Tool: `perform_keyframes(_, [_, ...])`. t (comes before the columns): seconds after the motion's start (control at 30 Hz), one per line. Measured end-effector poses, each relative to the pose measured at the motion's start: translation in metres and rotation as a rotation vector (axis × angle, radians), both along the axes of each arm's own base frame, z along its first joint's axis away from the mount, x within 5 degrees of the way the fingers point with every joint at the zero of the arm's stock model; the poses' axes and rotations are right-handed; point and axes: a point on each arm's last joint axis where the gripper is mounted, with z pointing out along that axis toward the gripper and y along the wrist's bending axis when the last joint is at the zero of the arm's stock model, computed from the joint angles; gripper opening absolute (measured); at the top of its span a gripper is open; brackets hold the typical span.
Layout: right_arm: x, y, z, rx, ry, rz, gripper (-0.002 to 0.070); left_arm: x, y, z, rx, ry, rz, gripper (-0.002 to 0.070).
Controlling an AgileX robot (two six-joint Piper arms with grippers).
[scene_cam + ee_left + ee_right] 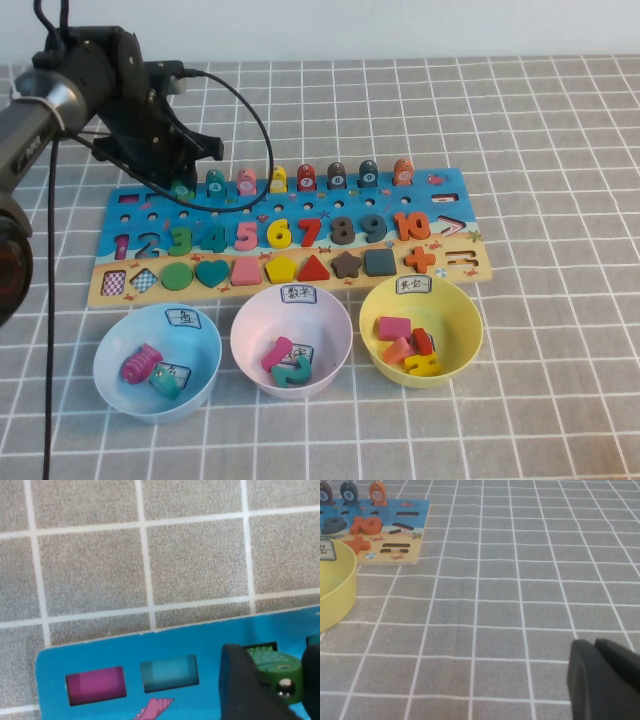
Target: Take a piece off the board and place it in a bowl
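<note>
The blue puzzle board [455, 190] lies mid-table with a back row of fish pieces, a row of numbers and a row of shapes. My left gripper [180, 186] is at the board's back left corner, shut on a green fish piece [182, 187]. In the left wrist view the dark fingers [240, 680] clamp the green fish piece [272, 667] at its slot on the board [55, 680]. Two empty slots lie beside it. Three bowls stand in front of the board: blue [110, 345], pink [245, 325] and yellow [472, 315]. My right gripper [592, 647] is shut and empty, raised over bare cloth right of the board; it is out of the high view.
The table has a grey checked cloth. The blue bowl holds two fish pieces, the pink bowl two numbers, the yellow bowl several shapes. A black cable [255, 120] loops from the left arm over the board's back edge. The yellow bowl's rim [340, 580] shows in the right wrist view.
</note>
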Motion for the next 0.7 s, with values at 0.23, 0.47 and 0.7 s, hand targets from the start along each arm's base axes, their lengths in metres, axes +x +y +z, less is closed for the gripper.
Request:
perform_keyframes(0.23, [0.0000,0.0000,0.0000,0.000,0.000,0.000,-0.0018,0.0011,-0.0002,-0.0078,0.003,0.015,0.000,0.0216])
perform_keyframes(0.47, [0.0000,0.0000,0.0000,0.000,0.000,0.000,-0.0018,0.0010,-0.0002,-0.0079,0.003,0.016,0.000,0.0200])
perform_keyframes(0.7, [0.0000,0.0000,0.0000,0.000,0.000,0.000,-0.0018,0.0010,-0.0002,-0.0079,0.003,0.017,0.002,0.0192])
